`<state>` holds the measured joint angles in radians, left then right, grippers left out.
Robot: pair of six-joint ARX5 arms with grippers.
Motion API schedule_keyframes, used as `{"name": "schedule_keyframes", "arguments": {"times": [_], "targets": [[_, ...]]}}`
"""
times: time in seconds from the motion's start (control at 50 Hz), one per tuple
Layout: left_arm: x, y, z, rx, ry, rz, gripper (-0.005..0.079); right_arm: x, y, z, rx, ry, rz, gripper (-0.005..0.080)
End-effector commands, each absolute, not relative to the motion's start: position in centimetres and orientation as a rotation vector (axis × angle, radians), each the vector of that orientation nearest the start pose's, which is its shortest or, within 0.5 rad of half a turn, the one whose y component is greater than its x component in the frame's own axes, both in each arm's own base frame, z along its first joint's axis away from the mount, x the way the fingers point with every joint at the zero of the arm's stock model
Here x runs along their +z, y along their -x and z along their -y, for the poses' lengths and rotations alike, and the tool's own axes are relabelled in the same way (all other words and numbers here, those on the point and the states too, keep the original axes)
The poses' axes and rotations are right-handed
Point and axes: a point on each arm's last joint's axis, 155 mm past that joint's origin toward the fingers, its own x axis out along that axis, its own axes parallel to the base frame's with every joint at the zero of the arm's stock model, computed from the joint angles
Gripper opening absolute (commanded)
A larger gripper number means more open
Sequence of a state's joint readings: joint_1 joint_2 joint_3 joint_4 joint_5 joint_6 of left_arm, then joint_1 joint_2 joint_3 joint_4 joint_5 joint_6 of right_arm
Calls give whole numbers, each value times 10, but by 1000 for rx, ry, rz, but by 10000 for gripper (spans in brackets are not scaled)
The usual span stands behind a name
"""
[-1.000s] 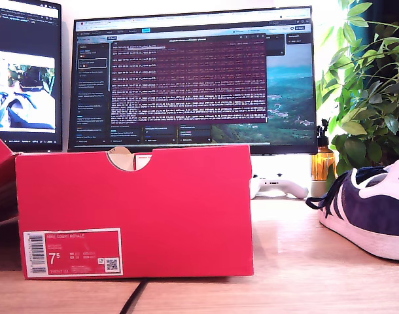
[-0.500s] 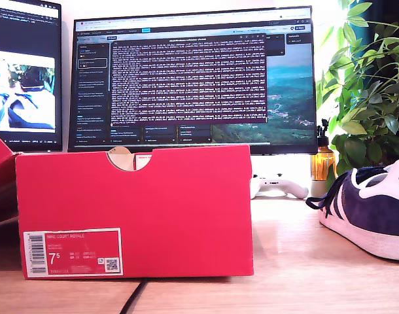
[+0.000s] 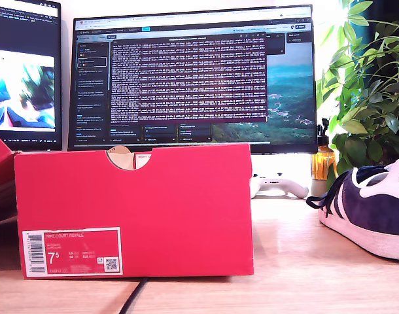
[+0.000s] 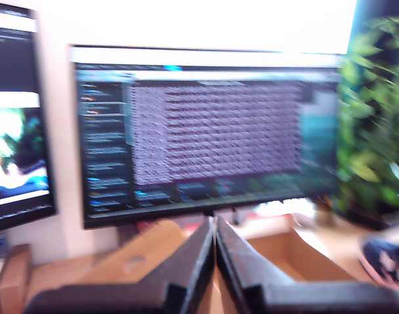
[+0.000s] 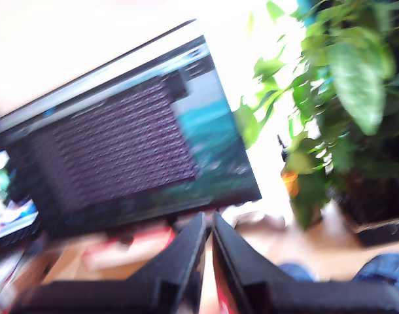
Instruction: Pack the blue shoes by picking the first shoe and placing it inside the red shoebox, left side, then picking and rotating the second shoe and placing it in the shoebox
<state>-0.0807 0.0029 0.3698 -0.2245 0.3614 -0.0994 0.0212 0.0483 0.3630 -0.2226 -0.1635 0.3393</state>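
Lying near my shut first hand: shoe.

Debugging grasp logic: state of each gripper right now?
My first gripper: jaws closed, holding nothing.
My second gripper: jaws closed, nothing seen between them.

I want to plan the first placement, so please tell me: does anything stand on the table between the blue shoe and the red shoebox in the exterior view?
Nothing visible does. The blue shoe lies at the exterior view's right; bare wooden table separates it from the red shoebox. The white game controller sits farther back, by the monitor.
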Motion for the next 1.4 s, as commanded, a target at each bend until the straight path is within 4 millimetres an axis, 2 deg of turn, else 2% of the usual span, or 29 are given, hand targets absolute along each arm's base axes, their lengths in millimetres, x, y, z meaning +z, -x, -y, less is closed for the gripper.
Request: {"name": "schedule_keyframes", "arguments": {"times": [0.0,0.22,0.48,0.6,0.74,0.82,0.9,1.1,1.2,1.38], "targets": [[274,-195,85,-466,34,45,-19,255,-226,-40,210,-322,-47,-13],[232,-188,99,-574,-160,-226,-19,236,-240,-57,262,-343,-306,-12],[176,-182,99,-691,-408,-534,-19,231,-265,-74,329,-356,-508,20],[155,-179,108,-776,-483,-621,-19,224,-279,-76,326,-372,-594,26],[132,-171,124,-881,-564,-717,-19,221,-293,-85,365,-396,-656,100],[114,-169,126,-902,-650,-792,-19,217,-299,-91,393,-414,-696,140],[97,-169,125,-899,-772,-858,-19,211,-303,-97,411,-430,-743,144],[77,-179,132,-873,-1002,-878,-19,202,-311,-111,443,-435,-829,182],[72,-190,138,-841,-1048,-870,-19,200,-315,-118,456,-432,-859,198],[61,-214,133,-709,-1092,-898,-19,192,-314,-128,466,-426,-959,198]]}}
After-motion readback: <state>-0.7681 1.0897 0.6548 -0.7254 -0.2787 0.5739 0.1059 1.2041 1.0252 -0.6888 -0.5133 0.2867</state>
